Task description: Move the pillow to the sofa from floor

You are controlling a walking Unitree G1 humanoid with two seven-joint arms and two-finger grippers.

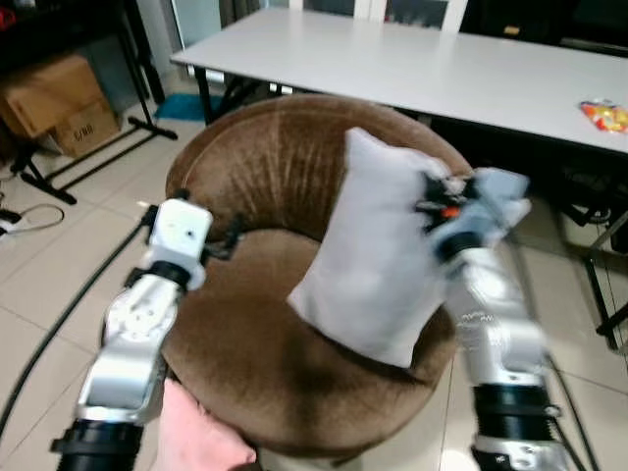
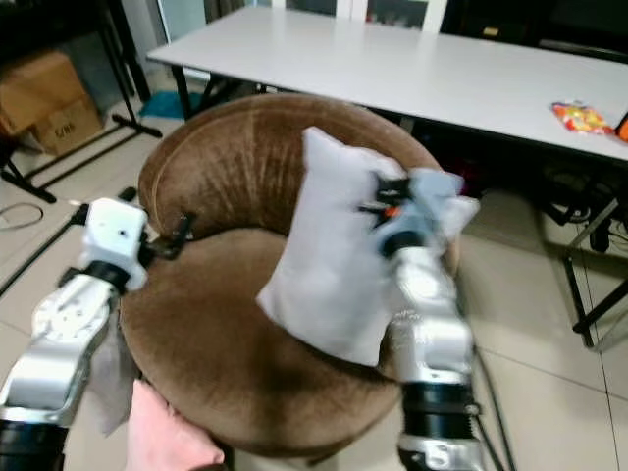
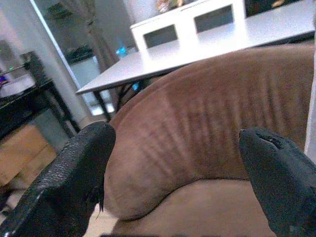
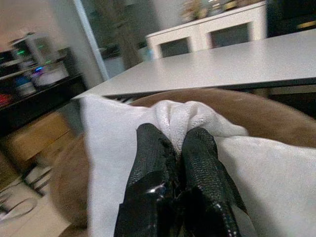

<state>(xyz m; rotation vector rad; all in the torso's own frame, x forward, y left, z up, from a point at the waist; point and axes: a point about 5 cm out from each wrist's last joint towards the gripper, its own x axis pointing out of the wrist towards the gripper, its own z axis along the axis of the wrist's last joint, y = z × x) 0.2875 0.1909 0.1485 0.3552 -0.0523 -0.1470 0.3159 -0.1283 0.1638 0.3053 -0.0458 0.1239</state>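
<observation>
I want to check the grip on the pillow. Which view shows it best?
The right wrist view: the right gripper pinches a bunched fold of the white pillow close up. Both eye views show the whole pillow standing on the brown sofa, grip blurred. The left wrist view catches only its edge.

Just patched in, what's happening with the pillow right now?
The right gripper is shut on a bunched fold of the white pillow, holding it tilted over the round brown sofa chair, with its lower edge at the seat. The left gripper is open beside the chair's left side, holding nothing. A white table stands behind the chair, and something pink shows at the chair's near edge. The pillow is off the floor but not yet released.
</observation>
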